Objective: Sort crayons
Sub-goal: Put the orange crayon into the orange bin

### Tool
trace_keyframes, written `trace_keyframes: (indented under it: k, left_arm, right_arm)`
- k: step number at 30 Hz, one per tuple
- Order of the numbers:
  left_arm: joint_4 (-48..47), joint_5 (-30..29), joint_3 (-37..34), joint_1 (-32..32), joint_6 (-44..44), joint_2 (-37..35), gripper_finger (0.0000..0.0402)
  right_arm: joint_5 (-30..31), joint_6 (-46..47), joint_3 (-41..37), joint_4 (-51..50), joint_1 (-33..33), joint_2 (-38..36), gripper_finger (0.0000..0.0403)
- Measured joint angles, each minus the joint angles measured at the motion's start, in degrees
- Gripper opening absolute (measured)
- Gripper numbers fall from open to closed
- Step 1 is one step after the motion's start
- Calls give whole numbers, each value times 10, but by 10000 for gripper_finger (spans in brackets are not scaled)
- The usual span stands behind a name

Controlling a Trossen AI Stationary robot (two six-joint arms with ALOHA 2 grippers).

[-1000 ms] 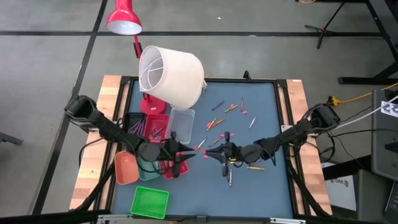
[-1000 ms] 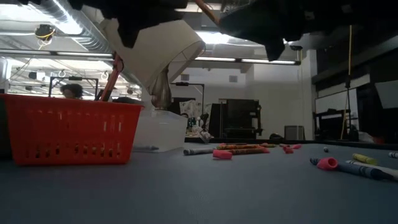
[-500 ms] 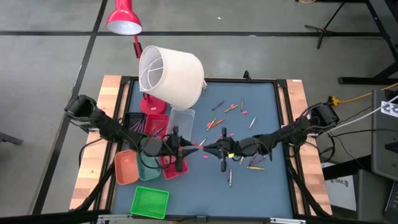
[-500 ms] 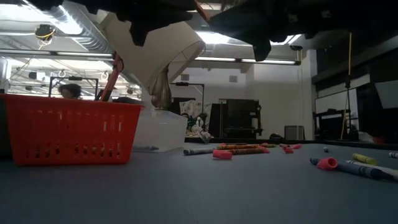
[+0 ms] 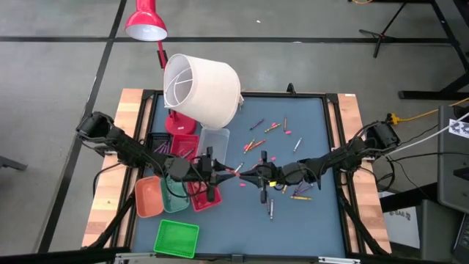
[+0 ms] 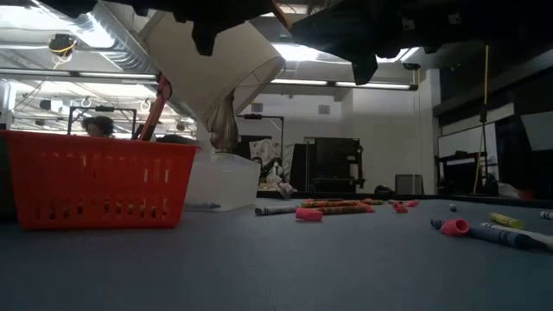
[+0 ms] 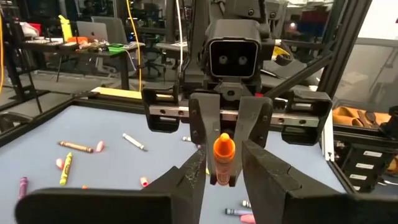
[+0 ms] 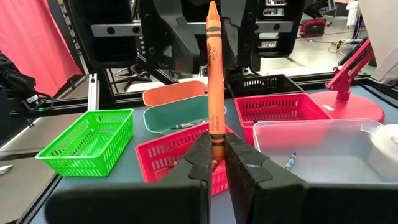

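Observation:
My right gripper (image 5: 248,174) is shut on an orange crayon (image 8: 213,68) and holds it in the air over the blue mat (image 5: 315,117), its tip toward my left gripper (image 5: 220,171). My left gripper is open. In the left wrist view its fingers (image 7: 267,174) stand on either side of the crayon's pointed end (image 7: 223,149) and do not plainly touch it. Loose crayons (image 5: 270,127) lie on the mat at the far middle, and more (image 5: 300,193) lie near the right arm. My right gripper pinches the orange crayon's flat end (image 8: 216,138) between its two fingers. The fingers come level from the table's right side and lie along the crayon. The crayon sticks out straight ahead of the fingertips, level and clear of the mat.
An orange tray (image 5: 149,196), a teal tray (image 5: 174,195), a red basket (image 5: 203,194) and a green basket (image 5: 176,238) stand at the near left. A clear bin (image 5: 213,144), a dark basket (image 5: 159,144) and a lamp with a white shade (image 5: 201,88) stand behind them.
My right gripper has barely moved, still holding the orange crayon near my left gripper. My left gripper has moved a little toward the right, so its open fingers now flank the crayon's tip.

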Motion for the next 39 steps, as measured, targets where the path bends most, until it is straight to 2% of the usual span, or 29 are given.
trace_keyframes:
  k: [10,16,21,26,31,35,39]
  left_arm:
    - [0,0,0,0,-1,0,13]
    - [-1,1,0,0,-2,0,13]
    - [-3,0,0,-1,-6,0,15]
    - [-13,0,0,-11,-52,-1,15]
    - [-74,42,0,-28,-120,-33,16]
    - [-171,77,0,-43,-193,-78,16]
    - [-289,159,0,-58,-307,-134,16]
  right_arm:
    - [0,0,0,-1,0,0,28]
    - [0,0,0,-1,0,0,31]
    - [1,1,0,-4,0,0,72]
    - [1,1,1,-42,0,0,126]
    - [0,1,1,-114,1,0,150]
    - [-10,13,1,-168,1,0,150]
    - [-15,22,1,-203,1,0,148]
